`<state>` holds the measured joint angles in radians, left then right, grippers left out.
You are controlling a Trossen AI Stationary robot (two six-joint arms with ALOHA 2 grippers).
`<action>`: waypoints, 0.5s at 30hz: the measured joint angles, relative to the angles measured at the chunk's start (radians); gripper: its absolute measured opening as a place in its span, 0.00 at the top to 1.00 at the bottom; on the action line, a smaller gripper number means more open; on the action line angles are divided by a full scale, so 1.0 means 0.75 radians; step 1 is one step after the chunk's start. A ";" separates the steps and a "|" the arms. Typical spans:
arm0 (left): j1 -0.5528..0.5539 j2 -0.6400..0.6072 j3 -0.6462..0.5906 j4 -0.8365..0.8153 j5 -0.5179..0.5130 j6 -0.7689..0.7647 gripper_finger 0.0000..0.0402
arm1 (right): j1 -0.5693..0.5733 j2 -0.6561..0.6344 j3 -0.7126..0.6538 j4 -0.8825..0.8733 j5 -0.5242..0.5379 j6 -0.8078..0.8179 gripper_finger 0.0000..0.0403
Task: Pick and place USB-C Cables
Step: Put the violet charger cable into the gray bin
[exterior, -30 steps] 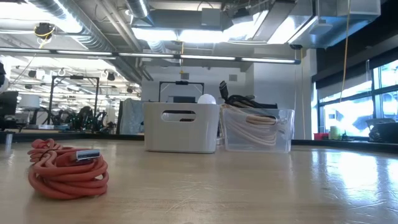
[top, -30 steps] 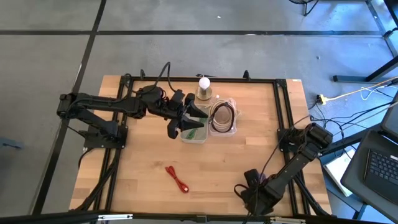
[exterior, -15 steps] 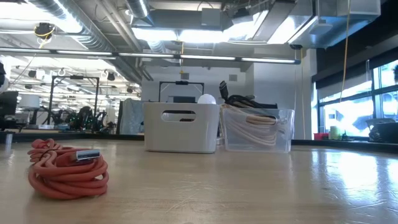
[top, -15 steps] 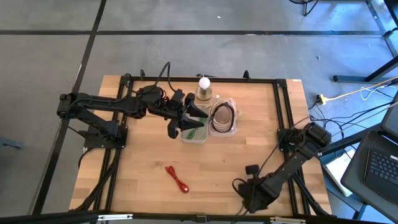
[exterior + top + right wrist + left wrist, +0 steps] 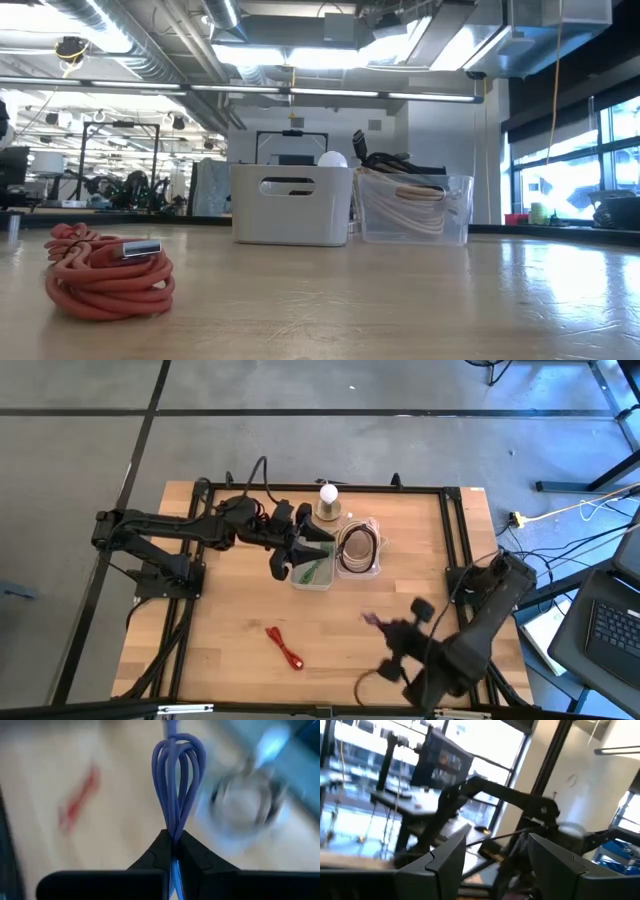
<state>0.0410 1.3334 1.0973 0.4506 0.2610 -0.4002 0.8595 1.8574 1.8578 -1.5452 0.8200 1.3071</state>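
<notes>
My right gripper (image 5: 173,840) is shut on a folded purple cable bundle (image 5: 176,780), held above the table's near right part (image 5: 372,620). My left gripper (image 5: 495,845) is open and empty above the white bin (image 5: 312,582), where a green cable (image 5: 312,570) lies. A red cable bundle (image 5: 285,648) lies flat on the table near the front; it also shows in the low view (image 5: 105,270). Cream coils lie in the clear bin (image 5: 358,548). My right gripper pinches the purple bundle between its two fingertips (image 5: 162,847), across several strands side by side near one folded end (image 5: 173,827). The rest of the bundle sticks out past the fingertips, its looped end (image 5: 177,745) free, and it is clear of the table.
The white bin (image 5: 290,205) and the clear bin (image 5: 412,208) stand side by side at the table's far middle. A white ball on a round metal base (image 5: 328,495) stands behind them. Black frame rails (image 5: 455,540) run along the table's edges.
My right arm has risen from the near right corner and swung toward the table's middle and the bins, carrying the purple bundle clear of the table. My left gripper has shifted slightly toward the far edge over the white bin.
</notes>
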 joint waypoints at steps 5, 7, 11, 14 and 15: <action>0.001 0.000 0.000 0.077 0.040 0.008 0.48 | -0.109 -0.021 0.240 0.000 0.372 -0.208 0.96; 0.007 0.000 0.000 0.112 0.079 0.001 0.48 | -0.176 -0.031 0.329 0.028 0.379 -0.347 0.96; 0.017 -0.001 0.000 0.201 0.149 -0.041 0.48 | -0.330 -0.031 0.473 0.176 0.308 -0.729 0.96; 0.015 0.000 0.000 0.205 0.182 -0.047 0.48 | -0.433 -0.031 0.542 0.348 0.188 -1.008 0.96; 0.015 0.000 0.000 0.208 0.204 -0.051 0.48 | -0.463 -0.031 0.554 0.400 0.144 -1.090 0.96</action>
<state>0.0525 1.3334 1.0973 0.6069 0.4144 -0.4386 0.5122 1.8339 2.2736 -1.2449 0.9282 0.4894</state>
